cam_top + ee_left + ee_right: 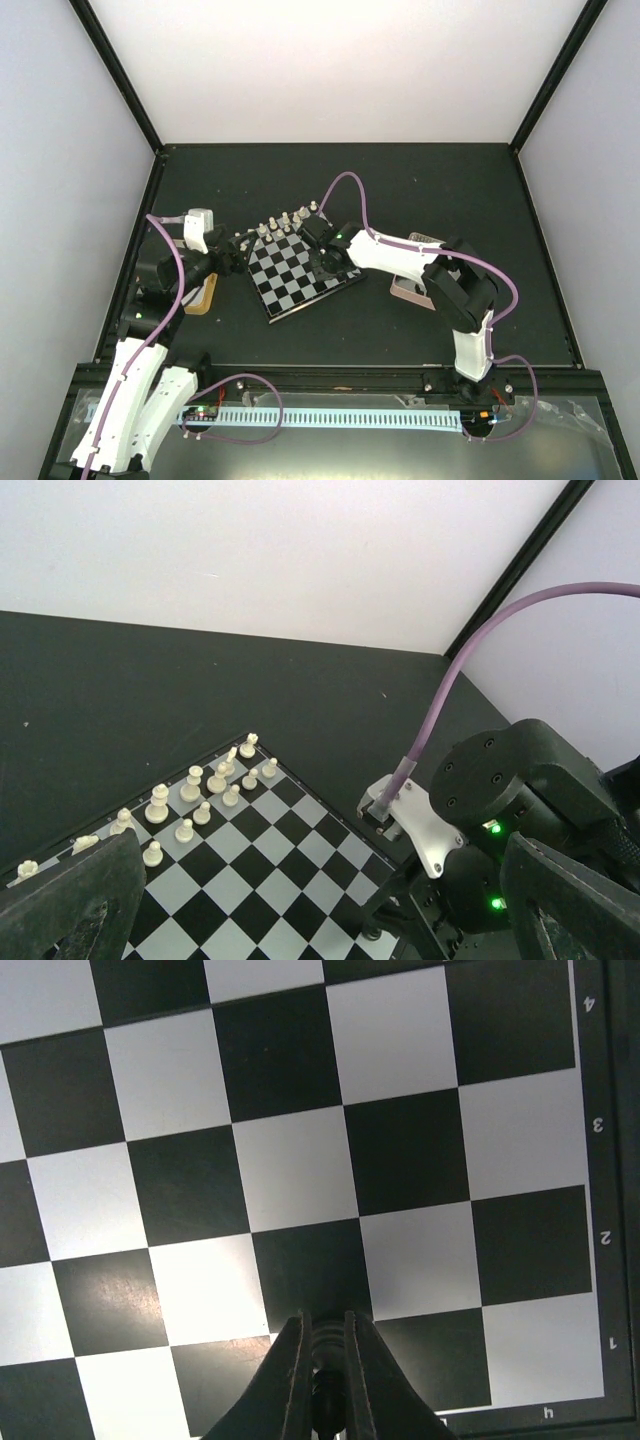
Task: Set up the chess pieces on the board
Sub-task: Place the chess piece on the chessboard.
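Holding a black piece | your right gripper is closed on its neck, board directly under the fingers | piece seems light, hard, slippery; you should pinch low on the stem.

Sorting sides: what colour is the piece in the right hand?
The piece is black; right wrist view shows it best.

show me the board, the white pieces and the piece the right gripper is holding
board (288, 282), top external view, a bare square near its middle
white pieces (158, 805), left wrist view, a tall piece in the cluster
held piece (325, 1342), right wrist view, its ribbed part between the closed jaws
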